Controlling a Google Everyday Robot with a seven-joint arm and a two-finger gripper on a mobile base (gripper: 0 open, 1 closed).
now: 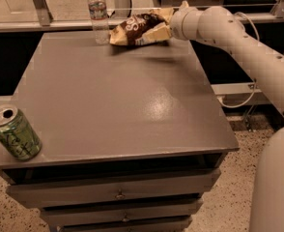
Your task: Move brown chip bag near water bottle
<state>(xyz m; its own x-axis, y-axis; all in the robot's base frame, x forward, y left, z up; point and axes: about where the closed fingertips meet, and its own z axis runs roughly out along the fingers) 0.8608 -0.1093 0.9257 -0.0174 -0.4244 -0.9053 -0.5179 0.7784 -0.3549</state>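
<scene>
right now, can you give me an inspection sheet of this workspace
surface: flat grey table top, glossy patch near its middle
job's things: crinkly dark-brown chip bag with cream ends at the far edge, just right of the small clear plastic water bottle with white cap, which stands upright; whether they touch cannot be told
clutter: opened green soda can at the near left corner
grippers: gripper at the bag's right end, mostly hidden by the white wrist
cables: pale cable looping behind the arm
surroundings: drawers below, speckled floor, metal rail behind
</scene>
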